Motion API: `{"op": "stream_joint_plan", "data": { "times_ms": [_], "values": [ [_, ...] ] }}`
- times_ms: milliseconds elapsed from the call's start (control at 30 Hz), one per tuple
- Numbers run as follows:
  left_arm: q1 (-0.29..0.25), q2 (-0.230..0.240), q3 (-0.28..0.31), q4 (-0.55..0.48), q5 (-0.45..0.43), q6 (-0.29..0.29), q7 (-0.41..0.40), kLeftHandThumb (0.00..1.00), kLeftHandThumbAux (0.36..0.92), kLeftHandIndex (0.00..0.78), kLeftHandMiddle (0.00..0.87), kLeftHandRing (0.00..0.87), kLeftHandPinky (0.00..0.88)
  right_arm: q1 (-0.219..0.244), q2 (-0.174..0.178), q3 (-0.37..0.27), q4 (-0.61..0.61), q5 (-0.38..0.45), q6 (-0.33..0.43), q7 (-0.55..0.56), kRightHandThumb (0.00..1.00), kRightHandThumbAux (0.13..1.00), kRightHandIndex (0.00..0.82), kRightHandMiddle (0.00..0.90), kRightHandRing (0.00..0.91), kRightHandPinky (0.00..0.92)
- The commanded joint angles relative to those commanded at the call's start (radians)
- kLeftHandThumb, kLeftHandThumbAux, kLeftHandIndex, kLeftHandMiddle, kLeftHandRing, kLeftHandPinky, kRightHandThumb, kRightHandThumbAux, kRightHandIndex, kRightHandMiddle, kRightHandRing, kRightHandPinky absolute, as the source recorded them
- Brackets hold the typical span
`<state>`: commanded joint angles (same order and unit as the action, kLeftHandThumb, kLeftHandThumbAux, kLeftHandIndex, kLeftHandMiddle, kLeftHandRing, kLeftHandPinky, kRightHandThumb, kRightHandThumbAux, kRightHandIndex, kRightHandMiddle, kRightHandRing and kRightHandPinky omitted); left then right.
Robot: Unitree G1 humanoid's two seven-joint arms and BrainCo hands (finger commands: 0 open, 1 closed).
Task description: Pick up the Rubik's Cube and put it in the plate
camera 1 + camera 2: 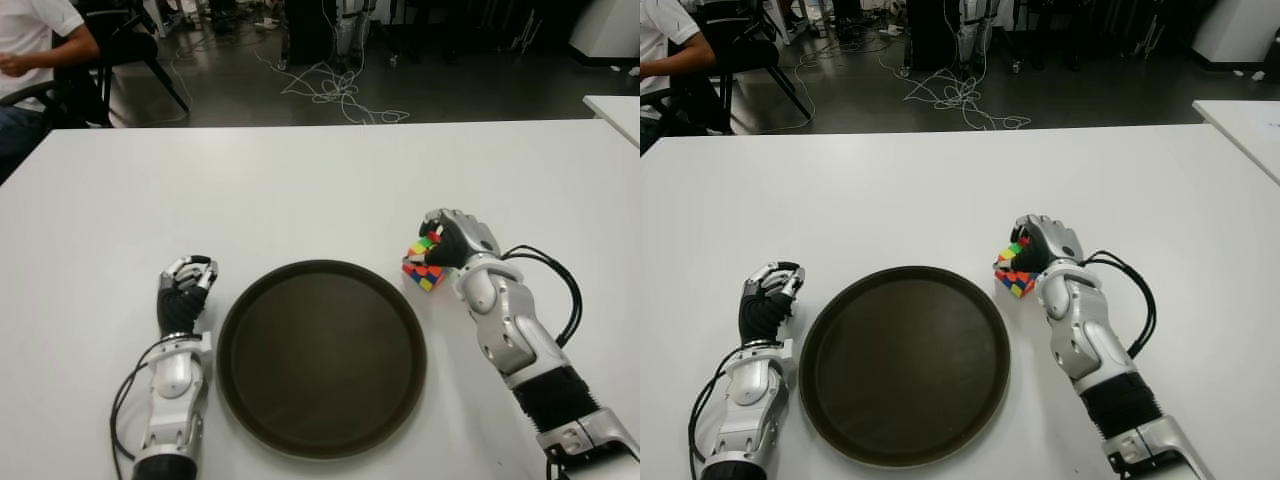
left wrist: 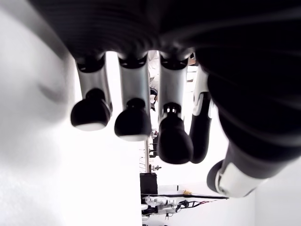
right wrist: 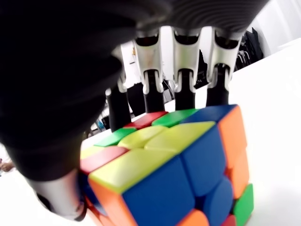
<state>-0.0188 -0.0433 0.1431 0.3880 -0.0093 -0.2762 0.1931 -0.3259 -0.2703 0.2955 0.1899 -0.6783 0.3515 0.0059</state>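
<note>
Nearest you, the plate (image 1: 322, 360) holds nothing, so placement is outstanding. Your right robot hand (image 1: 452, 240) has its fingers (image 3: 186, 75) closed round the Rubik's Cube (image 1: 424, 263), just right of the plate's rim, seemingly tilted on the white surface (image 1: 320, 190). Your left robot hand (image 1: 186, 285), curled and holding nothing, shows beside the plate's left edge; lift and transfer remain.

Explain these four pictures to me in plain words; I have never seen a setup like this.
This is a humanoid robot with two metal arms ending in fingered hands. The two wide pictures come from cameras in its head, looking down at a white table. The two close-ups come from cameras on its wrists. On the table lies a round dark plate with nothing in it. The right hand has its fingers wrapped around a Rubik's Cube, beside the plate's right edge. The left hand shows to the left of the plate, fingers curled, holding nothing. A seated person is partly visible at the far left.
</note>
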Motion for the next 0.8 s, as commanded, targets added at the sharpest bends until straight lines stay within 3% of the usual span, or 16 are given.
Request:
{"op": "stream_joint_plan", "data": {
  "times_ms": [300,800],
  "values": [
    [-0.001,0.008,-0.005,0.005,0.011,-0.002,0.001,0.717,0.700,0.445,0.796,0.827,0.827,0.008,0.014,-0.031,-0.005,0.046,-0.026,-0.018,0.263,0.821,0.556,0.694,0.705,0.715],
    [0.002,0.007,-0.002,-0.001,0.010,-0.001,0.002,0.718,0.700,0.445,0.795,0.824,0.822,0.019,0.016,-0.039,-0.034,0.062,-0.027,-0.024,0.324,0.816,0.569,0.728,0.737,0.739]
  ]
}}
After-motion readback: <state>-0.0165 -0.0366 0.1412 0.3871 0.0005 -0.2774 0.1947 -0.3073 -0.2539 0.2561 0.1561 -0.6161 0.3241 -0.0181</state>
